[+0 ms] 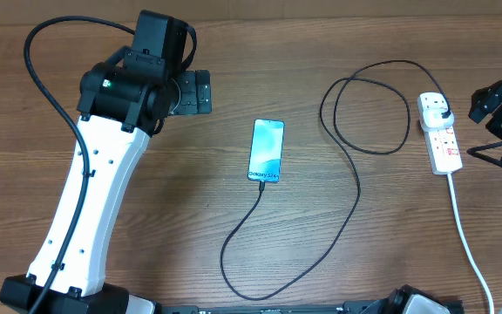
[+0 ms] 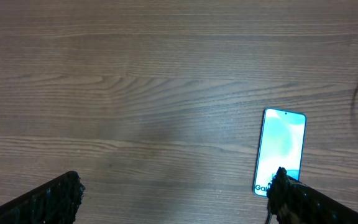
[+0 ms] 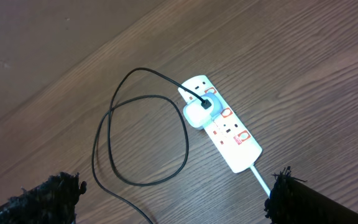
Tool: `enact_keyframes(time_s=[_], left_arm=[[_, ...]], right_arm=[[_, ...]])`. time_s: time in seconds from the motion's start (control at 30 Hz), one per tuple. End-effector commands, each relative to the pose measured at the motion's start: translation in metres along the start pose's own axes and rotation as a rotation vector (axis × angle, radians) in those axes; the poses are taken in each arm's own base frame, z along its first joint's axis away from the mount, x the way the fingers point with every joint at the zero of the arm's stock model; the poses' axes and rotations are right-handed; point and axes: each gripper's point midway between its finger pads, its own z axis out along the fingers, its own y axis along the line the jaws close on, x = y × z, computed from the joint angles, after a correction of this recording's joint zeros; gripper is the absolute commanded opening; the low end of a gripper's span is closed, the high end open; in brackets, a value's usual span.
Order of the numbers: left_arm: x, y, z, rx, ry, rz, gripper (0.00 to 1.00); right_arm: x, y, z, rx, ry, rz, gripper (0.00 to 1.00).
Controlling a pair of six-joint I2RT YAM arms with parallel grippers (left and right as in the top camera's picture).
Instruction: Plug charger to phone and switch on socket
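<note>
my left hand [image 2: 176, 186] fully released, empty; phone [image 2: 281, 149] on worktop [image 2: 135, 74] just ahead of it, off to one side. my right hand [image 3: 174, 186] released too, empty; socket [image 3: 225, 124] ahead of it, charger [image 1: 357, 187] plugged in.

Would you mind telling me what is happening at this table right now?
Neither arm holds anything: the left gripper hangs open beside the phone, the right gripper open over the socket. The charger cable runs from its plug in the socket to the phone's bottom edge and looks connected. I cannot tell whether the switches are on.
</note>
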Motion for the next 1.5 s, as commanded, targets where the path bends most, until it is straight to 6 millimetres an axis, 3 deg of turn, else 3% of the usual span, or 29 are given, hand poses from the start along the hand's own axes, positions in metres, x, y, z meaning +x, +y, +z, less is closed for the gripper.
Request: enact_keyframes(time_s=[0.0,0.27,0.67,1.07,1.2,1.47], left_arm=[[-0.007,0.004,-0.009,-0.009,-0.031,0.012,1.0],[-0.006,0.004,-0.012,-0.007,-0.035,0.011,1.0],[-0.006,0.018,-0.04,-0.025,-0.127,-0.006,1.0],[0.008,0.031,-0.033,0.124,-0.38,-0.098,1.0],[0.011,0.035,-0.044,0.227,-0.511,-0.053,1.0],[0.025,0.04,-0.07,0.261,-0.891,-0.004,1.0]], right_arm=[[-0.007,0.003,-0.005,0.0,-0.025,-0.006,1.0],[-0.007,0.003,-0.005,0.0,-0.025,-0.006,1.0],[-0.007,0.003,-0.005,0.0,-0.025,-0.006,1.0],[-0.007,0.003,-0.005,0.0,-0.025,-0.006,1.0],[-0.007,0.003,-0.005,0.0,-0.025,-0.006,1.0],[-0.007,0.003,-0.005,0.0,-0.025,-0.006,1.0]])
